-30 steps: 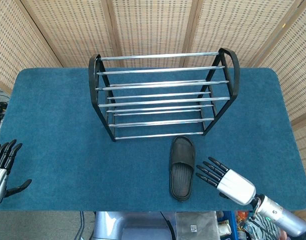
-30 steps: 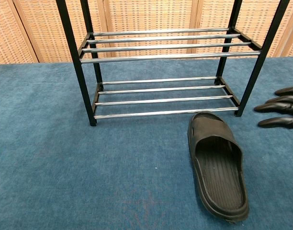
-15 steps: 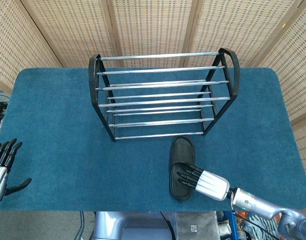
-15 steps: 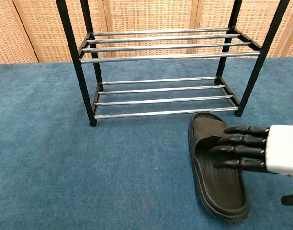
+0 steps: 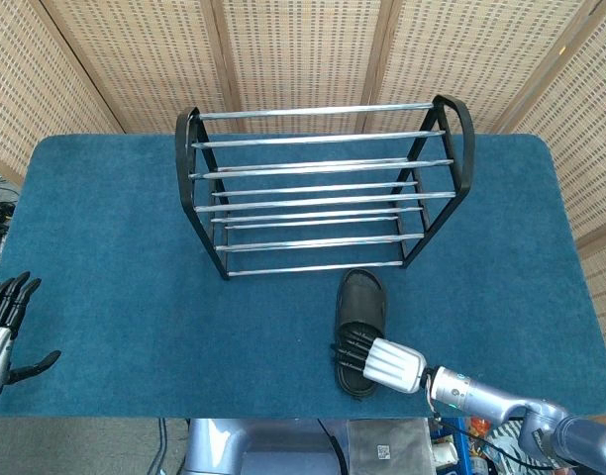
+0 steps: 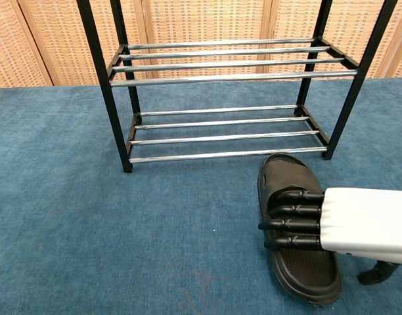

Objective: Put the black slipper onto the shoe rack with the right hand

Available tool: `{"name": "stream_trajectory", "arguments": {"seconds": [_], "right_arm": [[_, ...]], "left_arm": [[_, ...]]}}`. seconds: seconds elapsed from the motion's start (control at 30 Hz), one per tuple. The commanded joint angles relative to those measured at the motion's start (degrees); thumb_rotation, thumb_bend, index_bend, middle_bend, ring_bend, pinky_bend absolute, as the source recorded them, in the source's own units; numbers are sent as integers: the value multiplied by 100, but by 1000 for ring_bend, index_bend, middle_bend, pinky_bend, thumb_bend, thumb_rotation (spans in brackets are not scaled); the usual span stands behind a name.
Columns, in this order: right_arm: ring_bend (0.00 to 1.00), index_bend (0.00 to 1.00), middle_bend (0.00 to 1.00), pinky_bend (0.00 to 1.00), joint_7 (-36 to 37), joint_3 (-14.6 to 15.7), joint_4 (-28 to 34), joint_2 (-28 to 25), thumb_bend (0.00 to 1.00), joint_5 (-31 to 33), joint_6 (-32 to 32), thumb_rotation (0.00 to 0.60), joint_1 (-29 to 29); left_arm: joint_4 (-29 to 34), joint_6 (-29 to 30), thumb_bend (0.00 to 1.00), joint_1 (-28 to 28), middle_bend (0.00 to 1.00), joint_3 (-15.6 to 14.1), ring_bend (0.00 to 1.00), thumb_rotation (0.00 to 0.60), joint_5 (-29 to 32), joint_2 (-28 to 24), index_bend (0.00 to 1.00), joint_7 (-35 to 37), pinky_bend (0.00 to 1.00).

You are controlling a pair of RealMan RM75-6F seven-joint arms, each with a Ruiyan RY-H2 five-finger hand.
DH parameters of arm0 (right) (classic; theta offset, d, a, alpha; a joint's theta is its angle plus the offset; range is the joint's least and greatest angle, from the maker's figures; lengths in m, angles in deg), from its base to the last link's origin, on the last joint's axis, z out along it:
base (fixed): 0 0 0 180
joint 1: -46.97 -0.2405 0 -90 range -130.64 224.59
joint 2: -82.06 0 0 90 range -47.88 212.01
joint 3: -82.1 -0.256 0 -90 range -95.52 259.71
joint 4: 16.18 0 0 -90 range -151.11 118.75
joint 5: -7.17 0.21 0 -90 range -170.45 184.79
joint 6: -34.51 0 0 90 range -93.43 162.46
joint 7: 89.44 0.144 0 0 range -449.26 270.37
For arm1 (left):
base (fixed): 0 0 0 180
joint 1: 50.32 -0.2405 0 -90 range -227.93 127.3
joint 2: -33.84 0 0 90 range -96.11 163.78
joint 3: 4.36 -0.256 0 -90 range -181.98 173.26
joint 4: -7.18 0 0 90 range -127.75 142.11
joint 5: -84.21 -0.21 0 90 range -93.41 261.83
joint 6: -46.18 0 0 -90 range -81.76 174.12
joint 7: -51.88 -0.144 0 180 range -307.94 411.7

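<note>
The black slipper (image 5: 360,300) lies on the blue cloth just in front of the shoe rack (image 5: 323,139), toe strap toward the rack. My right hand (image 5: 376,362) reaches in from the right and lies across the slipper's heel half. In the chest view its fingers (image 6: 290,225) stretch flat over the footbed of the slipper (image 6: 286,174), tips at the slipper's left rim, while the thumb hangs apart at the lower right. The slipper stays flat on the cloth. My left hand (image 5: 2,327) hovers open at the table's left front edge.
The rack (image 6: 221,79) has black end frames and chrome bars in tiers, its lowest bars close behind the slipper's toe. Wicker screens stand behind the blue-covered table (image 5: 115,247). The table's front edge is right beside the slipper's heel.
My right hand has slid leftward from beside the slipper to lying across its footbed, the fingers now reaching its left rim. The slipper and left hand have stayed put.
</note>
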Motion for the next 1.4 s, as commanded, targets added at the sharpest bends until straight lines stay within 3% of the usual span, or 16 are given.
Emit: {"name": "stream_trajectory", "arguments": {"seconds": [0.03, 0.3, 0.6, 0.67, 0.73, 0.77, 0.83, 0.9, 1.0, 1.4], "right_arm": [[0, 0, 0, 0, -202, -63, 439, -164, 0, 227, -372, 600, -237], [0, 0, 0, 0, -521, -157, 1027, -339, 0, 621, -993, 600, -544], [0, 1, 2, 0, -955, -133, 1211, -330, 0, 933, -1581, 600, -777], [3, 49, 58, 0, -1032, -100, 1220, -309, 0, 934, -1553, 600, -784], [70, 211, 215, 38, -1066, -50, 1180, -270, 10, 880, -1439, 600, -789], [108, 267, 267, 74, -1050, -28, 1164, -253, 34, 856, -1388, 600, -793], [226, 402, 397, 222, -925, 61, 1102, -206, 186, 784, -1243, 600, -814], [297, 482, 474, 312, -780, 153, 1020, -169, 323, 687, -1071, 600, -845], [348, 536, 527, 376, -616, 260, 908, -148, 445, 578, -832, 600, -854], [368, 554, 546, 391, -575, 557, 685, -384, 501, 234, 187, 600, -671]], "left_arm": [[-5, 1, 173, 1, 0, 6, 0, 600, 11, -11, 0, 27, 0], [-6, -10, 172, 9, 0, 9, 0, 600, 24, -33, 0, 77, 0], [-31, 19, 173, -2, 0, 18, 0, 600, 36, -54, 0, 165, 0], [-36, 6, 173, 3, 0, 19, 0, 600, 42, -58, 0, 182, 0], [-38, -2, 173, 7, 0, 16, 0, 600, 40, -59, 0, 187, 0], [-39, -2, 173, 8, 0, 15, 0, 600, 38, -59, 0, 186, 0], [-40, 0, 173, 7, 0, 13, 0, 600, 35, -59, 0, 189, 0], [-34, 3, 173, 5, 0, 11, 0, 600, 33, -62, 0, 191, 0], [-28, 11, 173, 3, 0, 14, 0, 600, 34, -64, 0, 195, 0], [-27, 18, 173, -1, 0, -3, 0, 600, 8, -67, 0, 195, 0]]}}
